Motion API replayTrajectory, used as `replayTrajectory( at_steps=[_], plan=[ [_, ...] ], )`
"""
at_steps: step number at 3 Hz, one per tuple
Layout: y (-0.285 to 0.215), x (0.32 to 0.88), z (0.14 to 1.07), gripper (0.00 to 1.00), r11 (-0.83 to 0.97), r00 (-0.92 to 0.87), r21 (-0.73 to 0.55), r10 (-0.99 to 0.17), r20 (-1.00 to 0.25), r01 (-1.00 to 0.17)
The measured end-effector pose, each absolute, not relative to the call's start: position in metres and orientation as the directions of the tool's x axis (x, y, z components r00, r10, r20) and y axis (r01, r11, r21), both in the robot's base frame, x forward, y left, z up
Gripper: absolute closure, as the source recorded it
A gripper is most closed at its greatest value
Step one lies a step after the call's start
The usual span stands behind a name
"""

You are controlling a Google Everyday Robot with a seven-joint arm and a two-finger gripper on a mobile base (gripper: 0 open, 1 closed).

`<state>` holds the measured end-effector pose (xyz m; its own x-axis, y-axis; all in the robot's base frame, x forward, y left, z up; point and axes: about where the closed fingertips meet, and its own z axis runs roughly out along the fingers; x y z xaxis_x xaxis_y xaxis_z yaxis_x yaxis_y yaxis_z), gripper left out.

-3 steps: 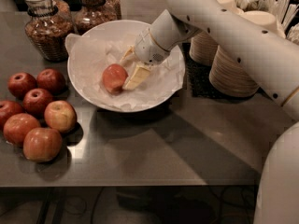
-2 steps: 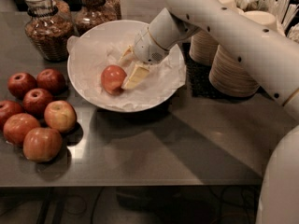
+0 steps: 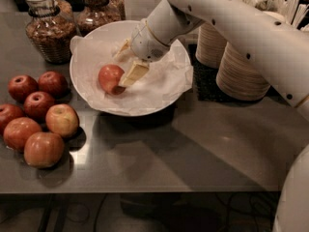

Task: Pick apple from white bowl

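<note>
The light orange-red apple point(image 3: 110, 78) lies on the crumpled paper liner inside the wide white bowl point(image 3: 159, 103), left of its middle. My gripper point(image 3: 127, 62) reaches down into the bowl from the upper right. It is open. Its near finger point(image 3: 134, 74) lies against the apple's right side and its far finger point(image 3: 122, 49) is behind the apple. The apple sits at the fingertips and rests on the liner, not lifted.
Several darker red apples point(image 3: 38, 104) and a yellow-sided one point(image 3: 62, 120) lie on the table left of the bowl. Two glass jars point(image 3: 50, 30) stand behind. Stacked beige bowls point(image 3: 244, 74) and cups stand at the right. My arm point(image 3: 241, 28) spans the upper right.
My gripper has shifted a little to the left inside the bowl. The apple has moved slightly left with it. Nothing else moved.
</note>
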<state>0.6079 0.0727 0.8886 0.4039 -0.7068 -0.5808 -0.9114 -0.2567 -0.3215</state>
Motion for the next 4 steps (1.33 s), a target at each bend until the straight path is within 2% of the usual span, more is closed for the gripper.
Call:
replayTrajectory(
  at_steps=[1,2,3,4],
  plan=[
    [0.076,0.603,0.896,0.11,-0.268,0.418,-0.331,-0.704,-0.574,-0.905],
    [0.076,0.603,0.897,0.00,-0.268,0.418,-0.331,-0.704,-0.574,-0.905],
    [0.069,0.603,0.893,0.00,-0.259,0.407,-0.324,-0.712,-0.572,-0.910],
    [0.045,0.605,0.878,0.17,-0.207,0.350,-0.301,-0.742,-0.572,-0.931]
  ],
)
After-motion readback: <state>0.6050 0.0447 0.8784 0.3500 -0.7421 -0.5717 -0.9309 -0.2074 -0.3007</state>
